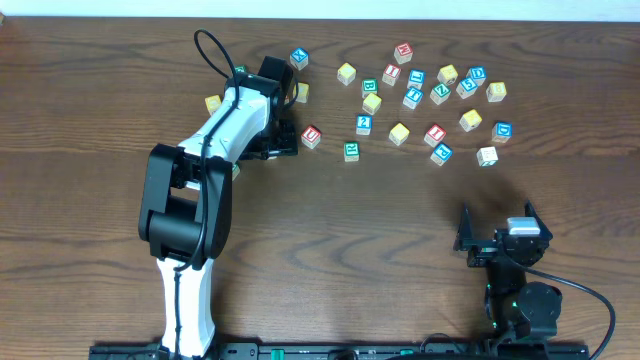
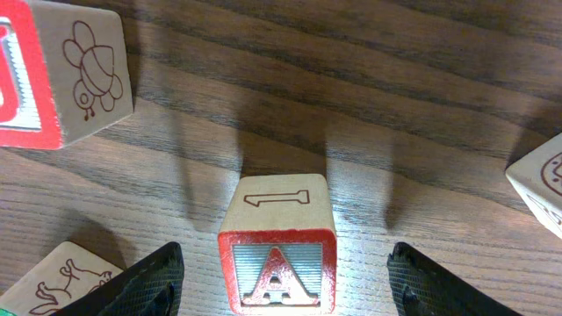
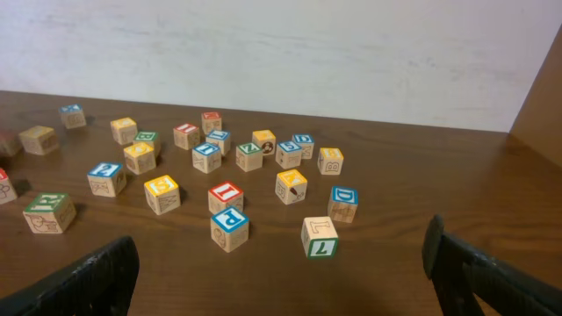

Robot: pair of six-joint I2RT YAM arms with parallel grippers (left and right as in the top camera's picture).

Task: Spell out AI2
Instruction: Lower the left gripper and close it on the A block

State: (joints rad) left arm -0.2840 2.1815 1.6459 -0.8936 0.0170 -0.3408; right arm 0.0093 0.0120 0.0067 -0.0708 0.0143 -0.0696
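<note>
Left arm [image 1: 225, 125] is reaching to just left of the middle of the table [image 1: 350, 250]. The left gripper [image 2: 284, 254] is standing open astride the A cube [image 2: 278, 244], with one finger showing on each side and bare wood between finger and cube. Nothing is being gripped. In my judgement it is lining up to close on this first letter. The cube is sitting flat with its red A facing the wrist camera. It is lying apart from the bee cube [image 2: 66, 75] at far left, which is giving the fingers room to come in.

Further right, the blue-topped 2 cube [image 3: 106, 177] is lying at the left side of the loose scatter. The red-topped I cube [image 3: 226, 197] is lying on its near side, just beyond a blue P cube [image 3: 229, 228]. Neither is being touched. At near right, the right gripper [image 3: 281, 285] is hanging wide open and empty, facing the scatter and apparently parked clear of the work.

From overhead, the left wrist is covering its own fingers, so I cannot tell which cube there is the A. In the left wrist view, the frame edges are cutting off three cubes, one at upper left, one at lower left and one at right. The digit on the blue cube is showing small, so reading it as a 2 is probable, not certain.
</note>
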